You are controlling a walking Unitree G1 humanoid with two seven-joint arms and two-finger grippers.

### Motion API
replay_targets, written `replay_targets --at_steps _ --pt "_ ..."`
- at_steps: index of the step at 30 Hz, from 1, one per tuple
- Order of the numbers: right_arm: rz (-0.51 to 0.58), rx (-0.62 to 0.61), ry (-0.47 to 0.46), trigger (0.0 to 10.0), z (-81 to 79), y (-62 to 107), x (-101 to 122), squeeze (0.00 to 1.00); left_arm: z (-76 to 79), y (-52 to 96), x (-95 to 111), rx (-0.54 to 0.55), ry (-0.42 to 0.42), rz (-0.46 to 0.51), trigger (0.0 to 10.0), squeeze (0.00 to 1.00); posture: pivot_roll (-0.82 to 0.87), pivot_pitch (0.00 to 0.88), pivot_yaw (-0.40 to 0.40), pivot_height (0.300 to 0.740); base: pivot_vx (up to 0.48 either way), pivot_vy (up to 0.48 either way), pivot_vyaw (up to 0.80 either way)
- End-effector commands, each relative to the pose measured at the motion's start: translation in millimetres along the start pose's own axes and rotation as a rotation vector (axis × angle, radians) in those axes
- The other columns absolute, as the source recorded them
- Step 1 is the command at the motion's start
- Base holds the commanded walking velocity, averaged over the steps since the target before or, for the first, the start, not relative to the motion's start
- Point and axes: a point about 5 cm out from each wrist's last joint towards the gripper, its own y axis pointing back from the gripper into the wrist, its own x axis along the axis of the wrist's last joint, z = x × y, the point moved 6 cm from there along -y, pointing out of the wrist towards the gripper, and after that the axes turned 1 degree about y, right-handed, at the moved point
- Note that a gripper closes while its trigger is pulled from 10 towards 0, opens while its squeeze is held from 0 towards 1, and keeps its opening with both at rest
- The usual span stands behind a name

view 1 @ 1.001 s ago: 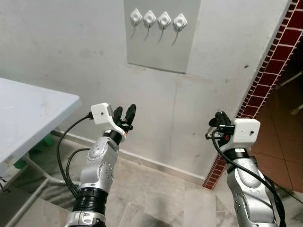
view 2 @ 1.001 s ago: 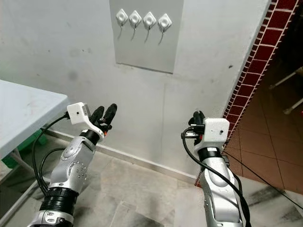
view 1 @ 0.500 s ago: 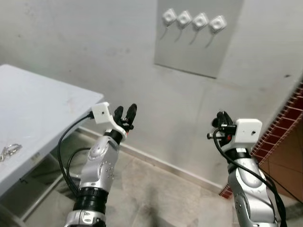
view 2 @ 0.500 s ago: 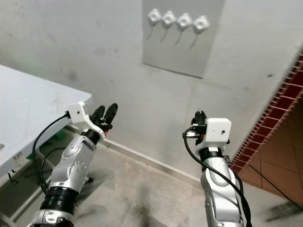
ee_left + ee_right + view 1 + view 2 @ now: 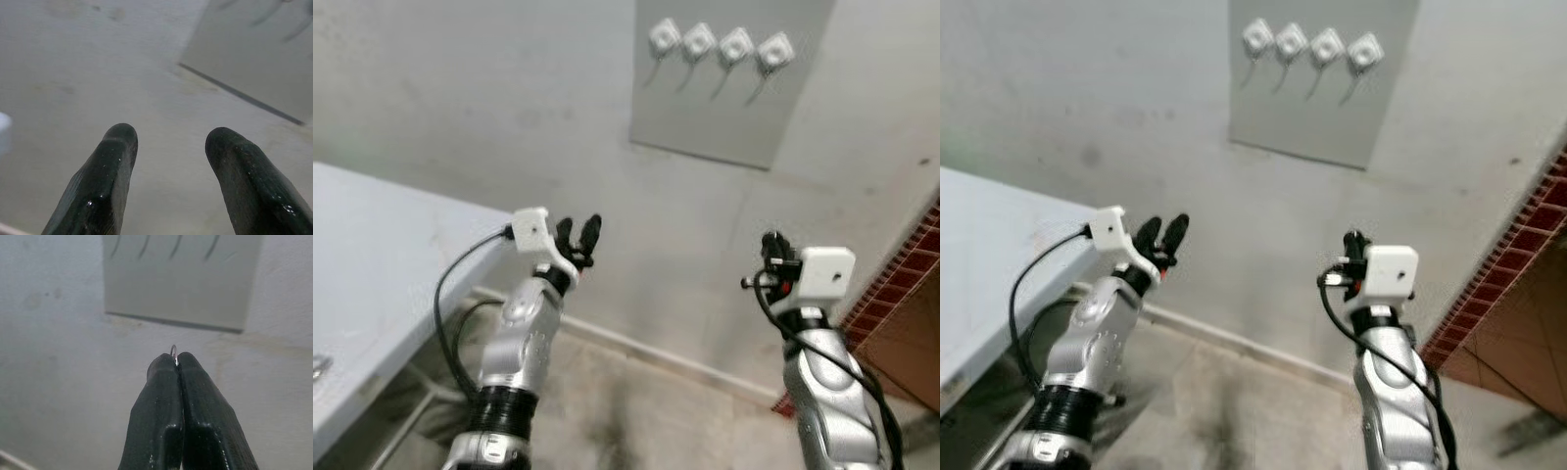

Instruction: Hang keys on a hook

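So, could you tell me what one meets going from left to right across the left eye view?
Table → left gripper → grey panel with four hooks → right gripper → red brick wall edge.

A home entryway: plaster wall (image 5: 489,108), wall hooks (image 5: 720,44), tiled floor (image 5: 1234,392), white table (image 5: 372,264).

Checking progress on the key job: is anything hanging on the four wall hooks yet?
No, the four hooks on the grey wall panel are all bare, and the right gripper pinches a thin metal ring.
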Motion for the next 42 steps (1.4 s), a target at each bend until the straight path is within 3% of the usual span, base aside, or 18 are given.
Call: replay_targets --at_steps 1,10,42 --pt "0.023 -0.038 0.013 10.0 11.1 0.7 8 0.0 13.2 -1.7 -4 -0.034 -0.01 -0.015 10.0 0.0 -0.02 0.059 0.013 0.74 0.0 0.0 0.0" --pt "0.066 -0.071 -0.016 10.0 19.5 1.8 18 0.0 15.5 -0.9 4 -0.07 -0.036 0.005 10.0 0.0 -0.02 0.064 0.016 0.74 0.029 0.0 0.0" --pt "0.062 -0.074 -0.021 10.0 16.9 4.0 15 0.0 18.7 0.0 4 -0.098 -0.063 -0.008 10.0 0.0 -0.02 0.069 0.025 0.74 0.324 0.0 0.0"
